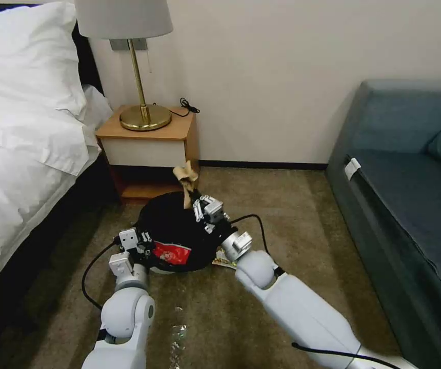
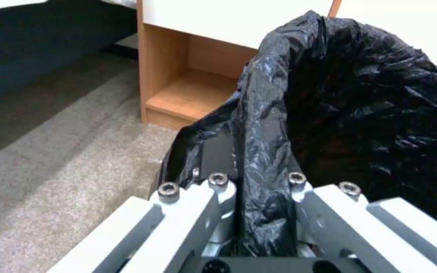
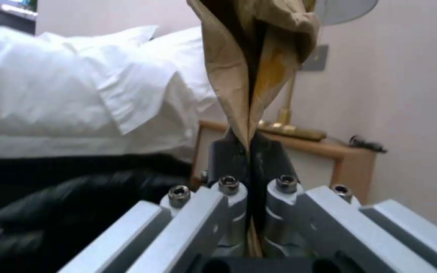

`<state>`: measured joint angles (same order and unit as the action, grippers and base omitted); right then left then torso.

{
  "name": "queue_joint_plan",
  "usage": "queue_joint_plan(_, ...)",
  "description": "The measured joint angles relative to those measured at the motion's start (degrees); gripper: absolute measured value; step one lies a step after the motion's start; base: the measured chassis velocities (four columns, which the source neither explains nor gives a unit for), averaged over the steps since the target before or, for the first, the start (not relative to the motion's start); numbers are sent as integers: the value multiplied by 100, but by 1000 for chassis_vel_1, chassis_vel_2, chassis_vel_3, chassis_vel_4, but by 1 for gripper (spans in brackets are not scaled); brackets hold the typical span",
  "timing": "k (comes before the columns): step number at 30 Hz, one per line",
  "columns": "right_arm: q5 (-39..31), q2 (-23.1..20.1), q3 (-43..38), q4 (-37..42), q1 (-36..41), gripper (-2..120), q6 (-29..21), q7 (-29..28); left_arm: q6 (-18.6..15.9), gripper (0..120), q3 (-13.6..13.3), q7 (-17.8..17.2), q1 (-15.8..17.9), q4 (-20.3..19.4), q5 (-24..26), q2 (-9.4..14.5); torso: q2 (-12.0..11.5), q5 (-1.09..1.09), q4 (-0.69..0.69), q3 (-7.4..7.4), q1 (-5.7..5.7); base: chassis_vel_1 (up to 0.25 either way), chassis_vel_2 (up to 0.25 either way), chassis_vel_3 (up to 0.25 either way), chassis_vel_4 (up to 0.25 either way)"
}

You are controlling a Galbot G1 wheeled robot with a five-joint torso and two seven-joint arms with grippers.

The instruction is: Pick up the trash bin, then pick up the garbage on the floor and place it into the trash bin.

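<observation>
Currently dropping garbage: left gripper (image 2: 251, 189) clamps trash bin (image 1: 172, 225) rim, right gripper (image 3: 251, 151) pinches brown paper bag (image 1: 186, 179) above its far edge; next, judged: release over opening

brass lamp (image 1: 141, 77) on wooden nightstand (image 1: 151, 141), between white bed (image 1: 25, 133) and blue sofa (image 1: 410, 195).

Glossy crinkled black plastic bin liner (image 2: 360, 113), creased matt brown paper bag (image 3: 249, 64), rough carpet (image 1: 302, 215)
</observation>
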<state>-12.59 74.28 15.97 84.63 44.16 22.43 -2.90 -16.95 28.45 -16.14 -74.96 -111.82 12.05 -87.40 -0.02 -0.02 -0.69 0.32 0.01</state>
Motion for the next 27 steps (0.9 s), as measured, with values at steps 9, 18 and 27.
queue_joint_plan(9,315,8,48,-38,383,5,41,76,-4,4,-29,-6,-16,-18,-9,-14,0,0,-1,0,0,0,0,0,0)
queue_joint_plan(18,350,-95,49,79,327,34,-18,89,-6,4,-40,-14,-22,-18,-17,-11,0,0,-1,0,0,0,0,0,0)
queue_joint_plan(27,353,-112,82,137,272,70,-44,98,-10,4,-25,-20,-12,-18,-15,3,0,1,-1,0,0,0,0,0,0)
